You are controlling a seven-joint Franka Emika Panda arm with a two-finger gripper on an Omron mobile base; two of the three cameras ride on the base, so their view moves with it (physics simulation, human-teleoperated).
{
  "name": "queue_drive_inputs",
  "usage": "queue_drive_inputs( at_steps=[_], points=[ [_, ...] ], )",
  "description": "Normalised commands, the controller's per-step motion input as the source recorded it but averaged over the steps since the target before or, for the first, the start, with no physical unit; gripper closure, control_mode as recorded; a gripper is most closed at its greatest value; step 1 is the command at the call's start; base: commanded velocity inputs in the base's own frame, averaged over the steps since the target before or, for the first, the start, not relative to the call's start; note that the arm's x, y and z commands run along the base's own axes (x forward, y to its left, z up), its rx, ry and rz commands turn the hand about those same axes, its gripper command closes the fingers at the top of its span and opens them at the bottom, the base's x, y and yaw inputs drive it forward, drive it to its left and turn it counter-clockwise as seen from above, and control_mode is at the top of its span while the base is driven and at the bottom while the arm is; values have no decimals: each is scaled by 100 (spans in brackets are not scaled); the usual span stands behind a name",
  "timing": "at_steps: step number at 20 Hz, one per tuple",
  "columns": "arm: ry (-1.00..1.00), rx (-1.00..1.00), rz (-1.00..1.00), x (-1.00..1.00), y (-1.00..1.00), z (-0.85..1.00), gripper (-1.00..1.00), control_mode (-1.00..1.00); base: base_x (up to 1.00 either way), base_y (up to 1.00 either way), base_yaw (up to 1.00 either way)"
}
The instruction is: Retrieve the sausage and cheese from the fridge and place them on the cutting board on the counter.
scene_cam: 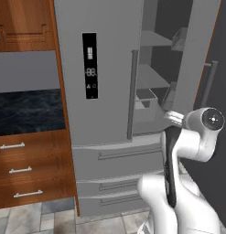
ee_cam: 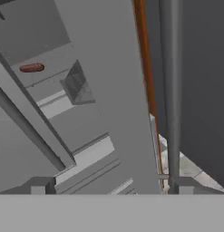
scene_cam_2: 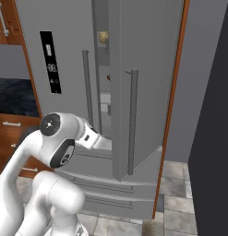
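Fridge (scene_cam: 105, 68) stands before me with its right door (scene_cam_2: 143, 92) swung open, shelves showing through the gap at about one o'clock in the left base view. My gripper (ee_cam: 109, 188) is spread wide and pinches nothing; its two dark fingertips (ee_cam: 38, 186) rise at six o'clock of the hand view, one on each side of the door's edge, and the door's long bar handle (ee_cam: 171, 90) runs up at one o'clock just above the right tip. Sausage (ee_cam: 31, 68), short and reddish-brown, lies on a grey fridge shelf at ten o'clock in the hand view, well apart from my gripper. In the right base view a small pale yellowish lump (scene_cam_2: 103, 38) sits inside the fridge at twelve o'clock; I cannot tell whether it is the cheese. Black marble surface (scene_cam: 27, 112) lies at nine o'clock of the fridge
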Motion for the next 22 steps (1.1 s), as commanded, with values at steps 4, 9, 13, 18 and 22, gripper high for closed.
queue_drive_inputs(
  at_steps=[4,9,13,18,22],
  points=[
    [-2,20,-11,45,50,16,-100,-100,0,0,0],
    [0,32,-17,55,31,4,-100,-100,0,0,0],
    [0,41,-29,45,17,0,-100,-100,0,0,0],
    [-1,30,-39,42,-1,0,-100,-100,0,0,0],
    [0,20,-36,39,-21,0,-100,-100,0,0,0]
  ],
)
